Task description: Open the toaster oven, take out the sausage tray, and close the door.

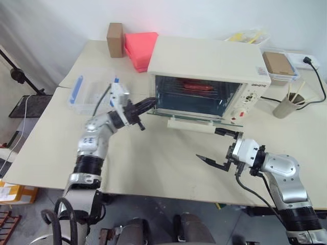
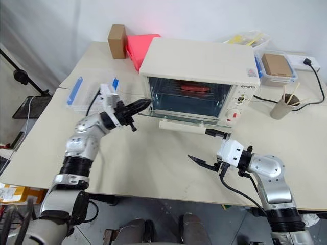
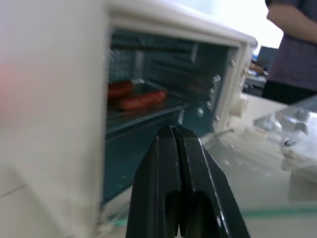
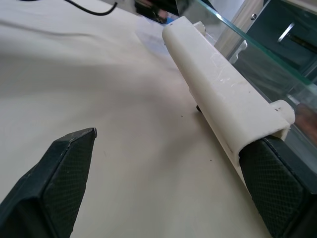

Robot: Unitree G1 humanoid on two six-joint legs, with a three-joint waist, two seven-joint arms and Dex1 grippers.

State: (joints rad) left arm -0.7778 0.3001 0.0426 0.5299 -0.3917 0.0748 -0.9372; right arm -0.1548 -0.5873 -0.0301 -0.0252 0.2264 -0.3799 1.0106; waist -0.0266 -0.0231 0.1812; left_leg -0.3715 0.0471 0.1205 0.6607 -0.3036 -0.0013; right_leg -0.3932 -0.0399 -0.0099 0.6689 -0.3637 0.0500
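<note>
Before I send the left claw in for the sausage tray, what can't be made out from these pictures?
- Sausage tray: its rim and front edge are lost in the dark oven cavity in the left wrist view; only the sausages show.
- The same tray is too small in the head views, behind the toaster oven frame.
- Door: cut off by the right wrist view's edge, hinge hidden.
- Left claw: shut; contact with the oven is unclear.

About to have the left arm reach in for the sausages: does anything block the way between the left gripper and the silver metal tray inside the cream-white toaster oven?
Nothing visible does. The glass-windowed door is folded partway down, so the cream-white toaster oven stands open. The shut left gripper sits at the opening's left edge, and the silver metal sausage tray lies on its rack straight ahead with no object between.
</note>
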